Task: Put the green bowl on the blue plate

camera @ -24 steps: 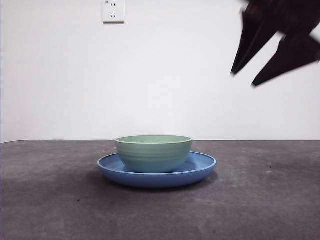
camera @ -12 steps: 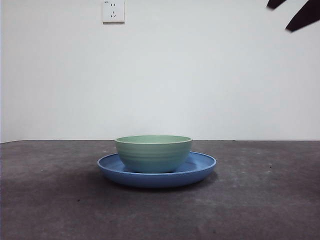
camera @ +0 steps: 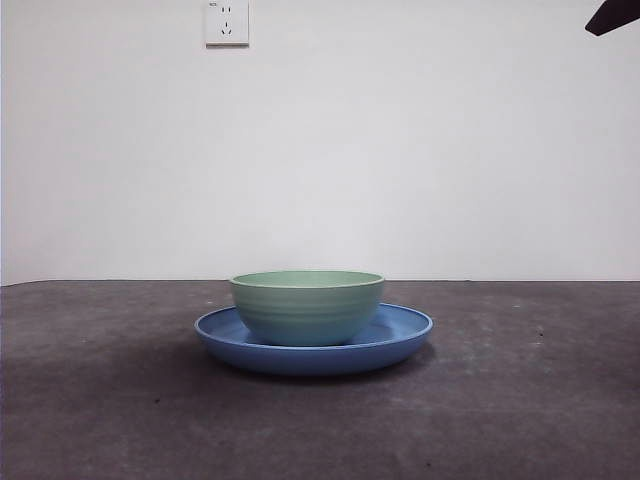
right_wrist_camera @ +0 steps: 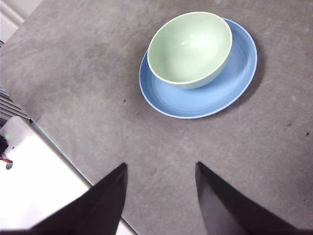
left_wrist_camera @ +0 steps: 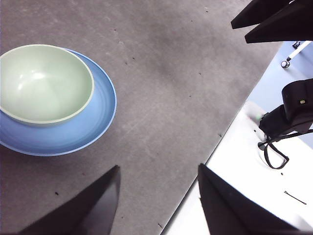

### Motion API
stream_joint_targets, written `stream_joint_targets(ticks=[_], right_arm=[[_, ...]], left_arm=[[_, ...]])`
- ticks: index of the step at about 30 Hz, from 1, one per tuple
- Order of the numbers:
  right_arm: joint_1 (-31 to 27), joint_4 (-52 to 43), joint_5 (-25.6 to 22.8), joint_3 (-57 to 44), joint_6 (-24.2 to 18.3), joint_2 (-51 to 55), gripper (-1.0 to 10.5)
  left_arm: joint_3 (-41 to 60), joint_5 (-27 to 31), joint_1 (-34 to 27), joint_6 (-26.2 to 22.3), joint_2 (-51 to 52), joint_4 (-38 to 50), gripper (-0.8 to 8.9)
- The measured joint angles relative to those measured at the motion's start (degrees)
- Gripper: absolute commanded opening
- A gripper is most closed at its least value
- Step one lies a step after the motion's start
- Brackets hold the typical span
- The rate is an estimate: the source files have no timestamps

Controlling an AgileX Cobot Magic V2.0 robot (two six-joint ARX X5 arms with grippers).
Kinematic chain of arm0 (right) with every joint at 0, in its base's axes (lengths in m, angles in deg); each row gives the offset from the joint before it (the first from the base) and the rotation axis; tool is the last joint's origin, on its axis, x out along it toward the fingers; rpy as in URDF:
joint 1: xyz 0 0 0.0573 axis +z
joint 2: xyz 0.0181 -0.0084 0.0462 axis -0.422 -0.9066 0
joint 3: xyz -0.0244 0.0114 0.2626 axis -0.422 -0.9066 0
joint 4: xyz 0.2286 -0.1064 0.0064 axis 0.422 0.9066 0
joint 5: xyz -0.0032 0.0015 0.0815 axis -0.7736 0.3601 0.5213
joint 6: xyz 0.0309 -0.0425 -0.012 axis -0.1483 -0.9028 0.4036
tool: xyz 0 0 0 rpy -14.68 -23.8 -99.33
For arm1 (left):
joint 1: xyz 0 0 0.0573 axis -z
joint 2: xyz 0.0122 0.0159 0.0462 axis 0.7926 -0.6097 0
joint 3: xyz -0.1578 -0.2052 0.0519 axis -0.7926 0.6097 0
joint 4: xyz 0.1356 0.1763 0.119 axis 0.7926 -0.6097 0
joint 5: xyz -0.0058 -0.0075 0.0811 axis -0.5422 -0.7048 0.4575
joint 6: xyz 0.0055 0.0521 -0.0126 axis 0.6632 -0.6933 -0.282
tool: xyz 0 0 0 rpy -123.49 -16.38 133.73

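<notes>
The pale green bowl stands upright inside the blue plate at the middle of the table, with nothing touching either. Seen from the left wrist, the bowl rests toward one side of the plate. My left gripper hangs open and empty, high and well off to the side. The right wrist view also holds the bowl and plate. My right gripper is open, empty and high above the table. Only a black arm tip shows in the front view's top right corner.
A white wall socket sits high on the back wall. The table edge borders a white surface carrying a black device. Another table edge runs beside a white surface in the right wrist view.
The black gripper at the front view's upper right has risen up and to the right until only a tip shows. Bowl and plate have not moved.
</notes>
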Motion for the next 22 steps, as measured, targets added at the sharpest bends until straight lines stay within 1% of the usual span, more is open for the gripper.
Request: stream_joint_targets(ticks=[2, 3, 4, 5, 6, 12, 22], right_arm=[[0.0, 0.0, 0.0, 0.0, 0.0, 0.0, 2.1], [0.0, 0.1, 0.0, 0.0, 0.0, 0.0, 1.6], [0.0, 0.2, 0.0, 0.0, 0.0, 0.0, 0.9], [0.0, 0.4, 0.0, 0.0, 0.0, 0.0, 0.1], [0.0, 0.7, 0.0, 0.0, -0.1, 0.0, 0.1], [0.0, 0.8, 0.0, 0.0, -1.0, 0.0, 0.1], [0.0, 0.7, 0.0, 0.0, -1.2, 0.0, 0.1]], left_arm=[[0.0, 0.0, 0.0, 0.0, 0.0, 0.0, 2.39], [0.0, 0.0, 0.0, 0.0, 0.0, 0.0, 2.14], [0.0, 0.0, 0.0, 0.0, 0.0, 0.0, 1.64], [0.0, 0.0, 0.0, 0.0, 0.0, 0.0, 0.86], [0.0, 0.0, 0.0, 0.0, 0.0, 0.0, 0.03], [0.0, 0.0, 0.0, 0.0, 0.0, 0.0, 0.12], [0.0, 0.0, 0.0, 0.0, 0.0, 0.0, 0.12]])
